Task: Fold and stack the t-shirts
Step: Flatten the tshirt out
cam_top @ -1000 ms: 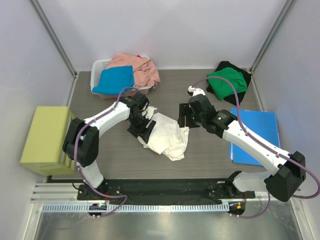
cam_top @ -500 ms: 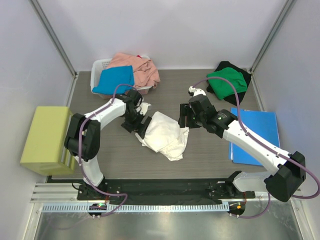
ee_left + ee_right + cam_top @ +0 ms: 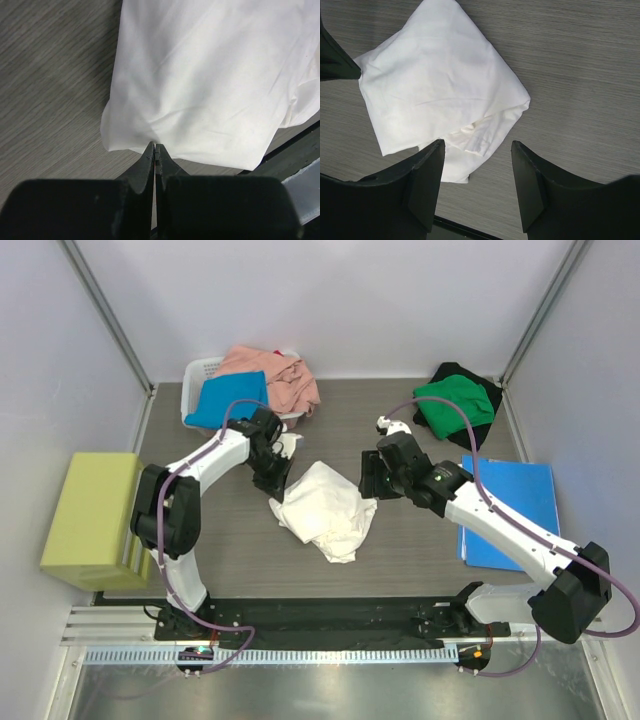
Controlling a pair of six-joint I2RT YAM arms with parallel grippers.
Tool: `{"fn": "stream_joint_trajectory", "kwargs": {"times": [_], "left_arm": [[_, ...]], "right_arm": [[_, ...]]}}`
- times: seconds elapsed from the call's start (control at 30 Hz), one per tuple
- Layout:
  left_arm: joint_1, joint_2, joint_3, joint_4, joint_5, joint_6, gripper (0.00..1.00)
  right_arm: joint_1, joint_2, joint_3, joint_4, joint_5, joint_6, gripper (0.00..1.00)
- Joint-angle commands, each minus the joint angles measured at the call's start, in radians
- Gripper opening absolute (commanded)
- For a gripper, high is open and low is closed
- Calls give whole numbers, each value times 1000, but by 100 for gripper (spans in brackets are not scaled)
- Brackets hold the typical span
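the white t-shirt (image 3: 320,508) looks light and limp — best taken at its corners; the left end effector (image 3: 155,146) pinches its edge, the right end effector (image 3: 477,145) hangs released above.

The white t-shirt (image 3: 210,75) is cut off at top and right in the left wrist view.

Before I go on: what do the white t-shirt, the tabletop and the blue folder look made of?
The white t-shirt looks like thin matte cloth: it lies in soft folds and creases. The tabletop is a grey wood-grain surface, probably laminate, judging by its fine straight streaks. The blue folder is a flat, stiff sheet with sharp edges, either plastic or card; I cannot tell which.
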Motion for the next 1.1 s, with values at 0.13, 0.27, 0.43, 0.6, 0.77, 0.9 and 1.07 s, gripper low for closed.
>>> {"fn": "stream_joint_trajectory", "kwargs": {"times": [0.13,0.27,0.43,0.6,0.77,0.9,1.07], "left_arm": [[9,-61,83,-28,17,-5,0],[23,-72,22,3,14,1,4],[25,-17,-28,27,22,-10,62],[23,31,-33,56,11,3,84],[25,70,7,55,34,0,75],[25,86,22,46,63,0,19],[25,57,37,26,77,4,0]], "right_arm": [[5,-30,-11,7,15,-7,59],[4,-39,-22,8,14,-7,59],[5,-47,-20,8,17,-8,59],[7,-54,-25,7,18,-5,59],[7,-51,-23,8,18,1,59],[5,-47,-19,8,21,1,59],[5,-41,-19,10,21,-2,59]]}}
